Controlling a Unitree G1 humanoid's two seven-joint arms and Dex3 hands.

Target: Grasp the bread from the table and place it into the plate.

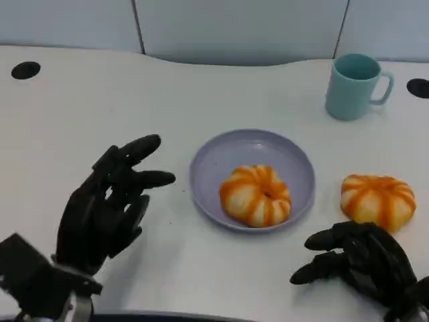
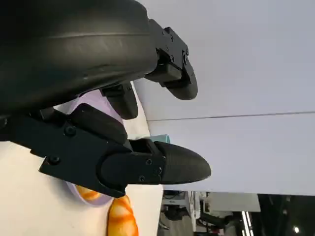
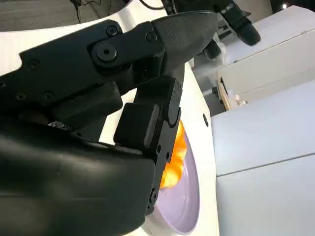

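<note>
Head view: on a white table (image 1: 80, 100), a lavender plate (image 1: 221, 161) holds one orange-striped bread (image 1: 255, 194). A second bread (image 1: 377, 200) lies on the table just right of the plate. A teal mug (image 1: 353, 86) stands farther back. The left hand (image 1: 107, 204) hangs released, fingers apart, left of the plate. The right hand (image 1: 358, 258), also released, sits just before the second bread.

Left wrist view: black fingers (image 2: 147, 167) spread over the plate's edge (image 2: 101, 199).

Right wrist view: fingers (image 3: 147, 123) cover part of the plated bread (image 3: 174, 157).

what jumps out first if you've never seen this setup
The two orange-striped breads: one lies in the lavender plate at the table's middle, the other sits on the table just right of it. Next, the black left hand and right hand, both empty, flank the plate, with a teal mug behind.
</note>
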